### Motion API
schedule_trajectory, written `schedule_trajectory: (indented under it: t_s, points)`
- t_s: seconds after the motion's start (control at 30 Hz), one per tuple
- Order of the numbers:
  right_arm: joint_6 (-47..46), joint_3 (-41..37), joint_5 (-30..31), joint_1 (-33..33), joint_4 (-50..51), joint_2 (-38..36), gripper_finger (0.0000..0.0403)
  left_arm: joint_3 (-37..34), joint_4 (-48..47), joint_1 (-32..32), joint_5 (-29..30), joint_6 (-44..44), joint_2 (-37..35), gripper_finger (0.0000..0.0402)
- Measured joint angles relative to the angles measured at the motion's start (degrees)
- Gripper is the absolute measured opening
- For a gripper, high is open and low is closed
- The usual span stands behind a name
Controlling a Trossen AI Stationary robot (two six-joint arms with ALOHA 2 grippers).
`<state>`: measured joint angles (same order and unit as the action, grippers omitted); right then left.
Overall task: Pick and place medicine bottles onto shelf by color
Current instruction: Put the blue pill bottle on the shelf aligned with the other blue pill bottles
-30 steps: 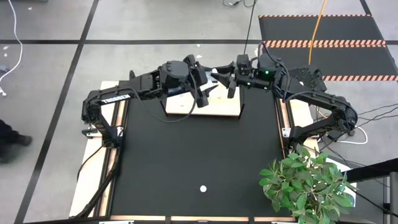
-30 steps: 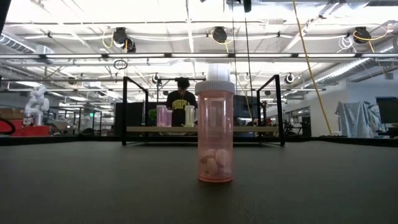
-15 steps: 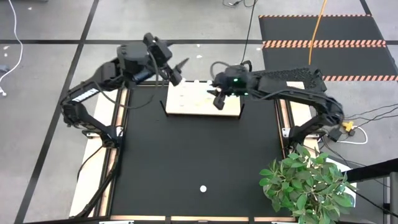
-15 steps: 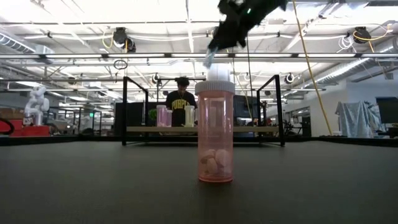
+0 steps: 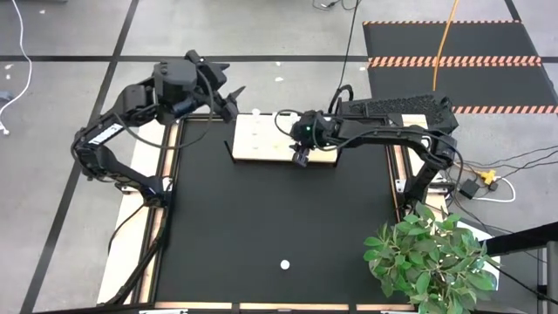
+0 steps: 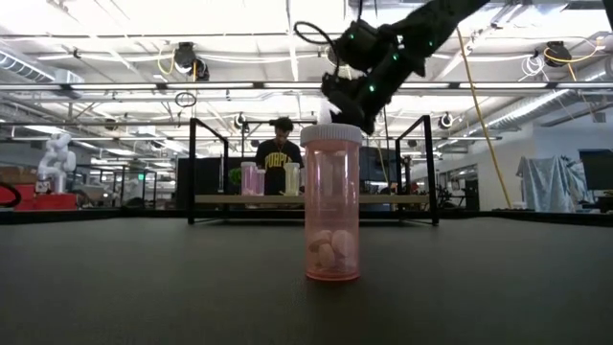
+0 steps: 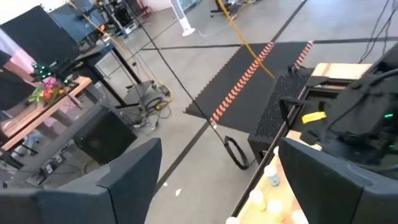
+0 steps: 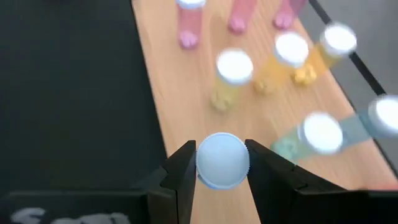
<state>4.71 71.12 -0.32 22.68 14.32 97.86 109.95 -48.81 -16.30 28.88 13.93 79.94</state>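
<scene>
Right now the right gripper hangs over the near edge of the shelf, its jaws closed on the white cap of a medicine bottle; the body hangs below the cap and its colour cannot be told. Gripping by the cap keeps the bottle upright and lets it be lowered among its neighbours without knocking them. On the shelf, the pink bottles stand along the far side from the gripper, the yellow bottles in the middle, and a teal bottle nearer, so grouping by colour looks well under way. The held bottle probably belongs beside whichever group matches it.

The left gripper is off the shelf, beyond its far left corner and raised, jaws wide open and empty, likely kept clear so the arms do not cross. One pink bottle with pills stands alone on the black worktop, well apart from the shelf, not yet collected.
</scene>
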Motion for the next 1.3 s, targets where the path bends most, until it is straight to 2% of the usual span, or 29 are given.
schedule_trajectory:
  t_s: [0.17,0.43,0.6,1.3]
  points:
    - [0.26,-3.99,-2.73,2.45,-4.12,-0.04,0.0119,0.02,0.29,-0.15,0.15,2.71,-0.23,0.0323]
    - [2.44,-4.12,-3.18,4.13,-4.73,-0.09,0.0119,0.02,2.23,-1.89,0.15,5.23,-0.16,0.0324]
    - [1.25,-3.63,-5.55,4.13,-3.27,0.83,0.0119,0.02,3.02,-3.10,-0.23,5.51,-0.17,0.0324]
    - [4.98,-3.02,-5.73,5.50,-6.45,3.07,0.0123,0.02,3.19,-3.89,-0.39,4.37,-0.15,0.0324]
